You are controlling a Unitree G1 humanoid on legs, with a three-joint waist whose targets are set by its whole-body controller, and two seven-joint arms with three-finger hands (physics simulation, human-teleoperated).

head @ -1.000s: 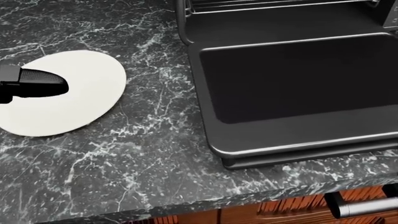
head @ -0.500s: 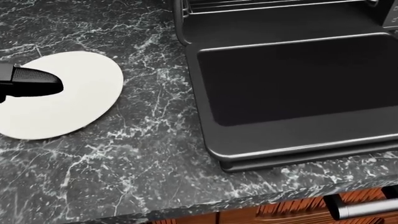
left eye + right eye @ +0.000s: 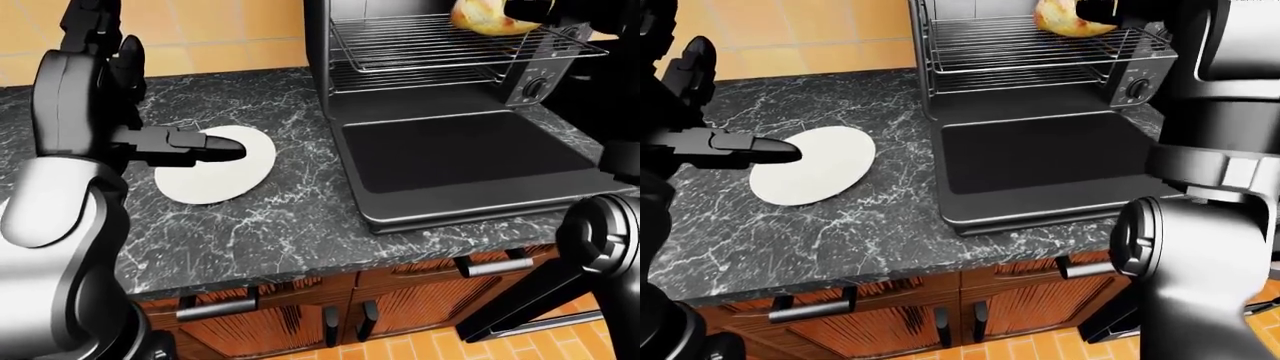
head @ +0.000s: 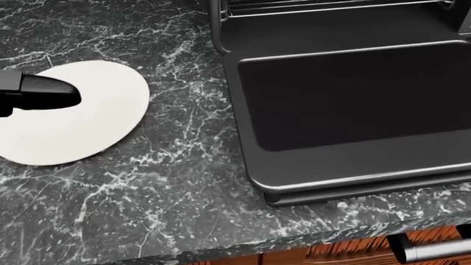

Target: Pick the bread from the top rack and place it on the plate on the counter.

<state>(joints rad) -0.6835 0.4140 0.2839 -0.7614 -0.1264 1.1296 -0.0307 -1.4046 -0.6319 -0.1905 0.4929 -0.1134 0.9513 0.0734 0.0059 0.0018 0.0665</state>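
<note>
The bread [image 3: 1068,21] is seen on the top rack [image 3: 1015,37] of the toaster oven [image 3: 400,45], at the rack's right end in the eye views, with the right hand [image 3: 1110,10] brought against it at the upper edge of the picture. Whether its fingers are closed round the loaf or merely set beside it cannot be told, since the hand is cut off by the frame. The reach is judged to be the start of the pick.

The oven door [image 4: 353,105] is laid flat on the counter [image 4: 184,182], which leaves both racks open to the arm; the lower rack is seen to be bare.

The white plate [image 4: 88,116] is set on the counter to the left of the door, apart from it, and nothing is carried on it yet. The left hand [image 3: 195,148] is held low over the plate's left part, its fingers stretched out straight and drawn together, gripping nothing. It is judged to be kept there idle, and may need to be cleared before the bread is set down.
</note>
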